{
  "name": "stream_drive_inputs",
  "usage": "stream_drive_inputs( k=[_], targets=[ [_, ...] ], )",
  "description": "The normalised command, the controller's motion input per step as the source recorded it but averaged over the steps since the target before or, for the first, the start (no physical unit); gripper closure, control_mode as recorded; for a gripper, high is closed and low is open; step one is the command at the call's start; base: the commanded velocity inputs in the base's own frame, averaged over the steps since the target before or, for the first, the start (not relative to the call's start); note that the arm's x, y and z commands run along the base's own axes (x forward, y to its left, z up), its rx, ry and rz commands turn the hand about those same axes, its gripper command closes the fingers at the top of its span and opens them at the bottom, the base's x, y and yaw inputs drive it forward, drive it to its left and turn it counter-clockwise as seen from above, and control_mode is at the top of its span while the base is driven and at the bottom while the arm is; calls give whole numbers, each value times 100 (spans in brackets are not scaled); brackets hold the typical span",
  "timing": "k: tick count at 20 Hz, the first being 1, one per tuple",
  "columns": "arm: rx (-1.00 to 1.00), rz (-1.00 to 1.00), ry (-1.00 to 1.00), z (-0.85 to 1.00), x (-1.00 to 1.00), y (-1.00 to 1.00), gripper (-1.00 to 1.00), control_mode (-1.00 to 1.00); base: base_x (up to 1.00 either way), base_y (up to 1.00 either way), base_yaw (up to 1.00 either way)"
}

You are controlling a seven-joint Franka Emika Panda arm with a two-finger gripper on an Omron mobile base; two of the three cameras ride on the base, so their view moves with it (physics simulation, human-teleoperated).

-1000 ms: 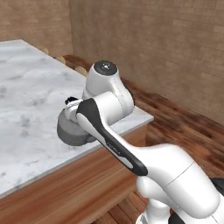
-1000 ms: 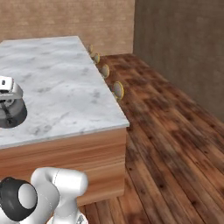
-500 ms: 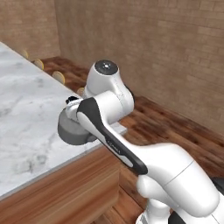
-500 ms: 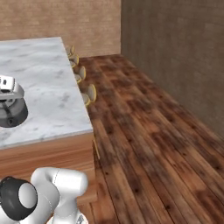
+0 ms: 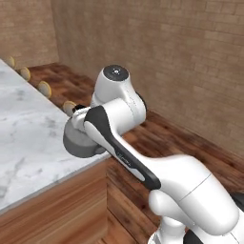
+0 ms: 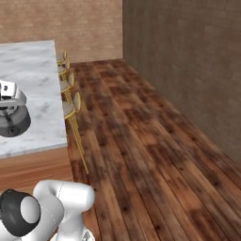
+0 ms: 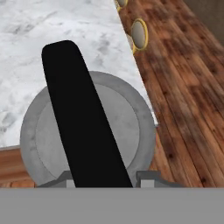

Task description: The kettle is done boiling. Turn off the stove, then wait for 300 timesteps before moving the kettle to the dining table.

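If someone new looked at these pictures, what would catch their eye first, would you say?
Most likely the grey kettle, carried by its dark arched handle in the gripper, right at the corner of the marble-topped dining table. In the left base view the big white arm sweeps across the picture towards it. Next, the row of yellow-legged stools along the table's edge over the dark wooden floor.

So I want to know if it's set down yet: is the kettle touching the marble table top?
Cannot tell. The kettle overlaps the dining table in the right base view, but no view plainly shows contact or a gap beneath it.
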Motion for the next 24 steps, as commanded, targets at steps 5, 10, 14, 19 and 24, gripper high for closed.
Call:
stream_drive_inputs(
  k=[5, 10, 14, 19, 24],
  targets=[
    [0, 0, 0, 0, 0, 0, 100, 100, 0, -72, 4],
    [0, 0, 0, 0, 0, 0, 100, 100, 0, -66, 8],
    [0, 0, 0, 0, 0, 0, 100, 100, 0, -52, 15],
    [0, 0, 0, 0, 0, 0, 100, 100, 5, -43, 24],
    [0, 0, 0, 0, 0, 0, 100, 100, 6, -39, 30]
  ],
)
